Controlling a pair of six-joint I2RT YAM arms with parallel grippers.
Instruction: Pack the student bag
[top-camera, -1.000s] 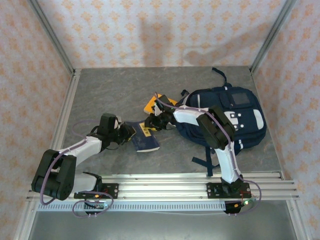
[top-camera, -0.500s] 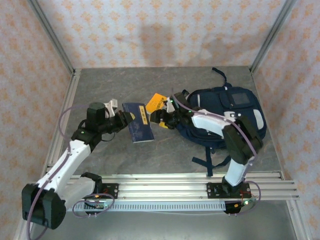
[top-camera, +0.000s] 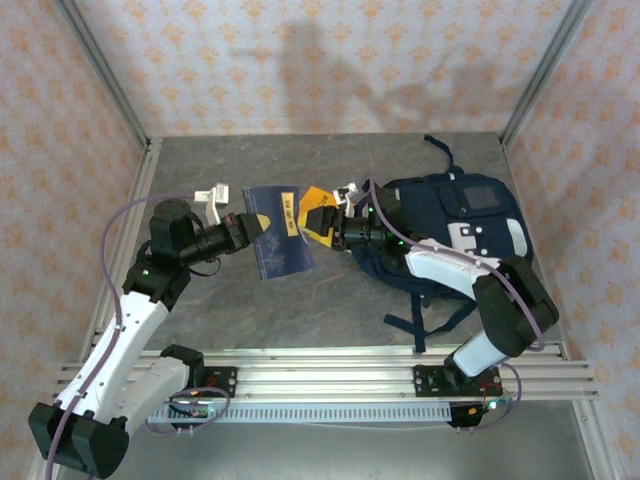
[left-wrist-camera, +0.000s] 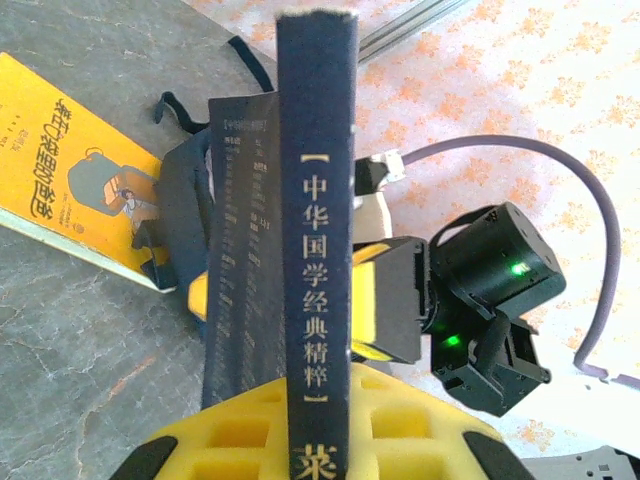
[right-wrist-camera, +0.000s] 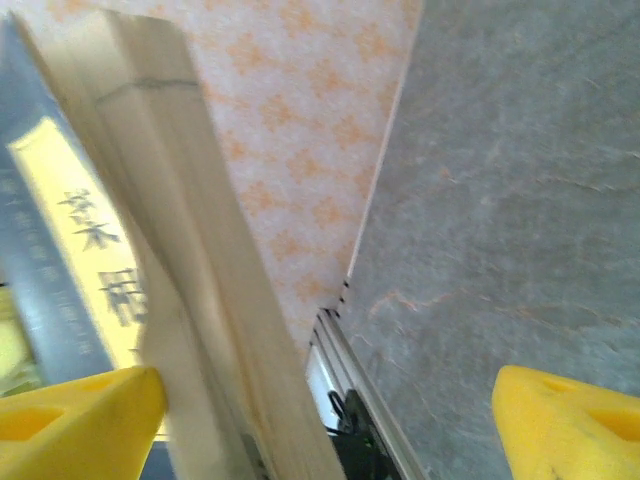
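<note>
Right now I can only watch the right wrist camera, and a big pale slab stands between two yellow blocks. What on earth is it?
Observer: Those are the page edges of a navy book. From above, the left arm holds it up off the table in shut jaws.
Operator: Does it have a title anywhere?
Observer: Yes. The left wrist camera shows pale gold Chinese characters running down its spine.
Operator: And where is the bag it should go into?
Observer: The student bag lies flat on the right side of the table, partly under the right arm.
</note>
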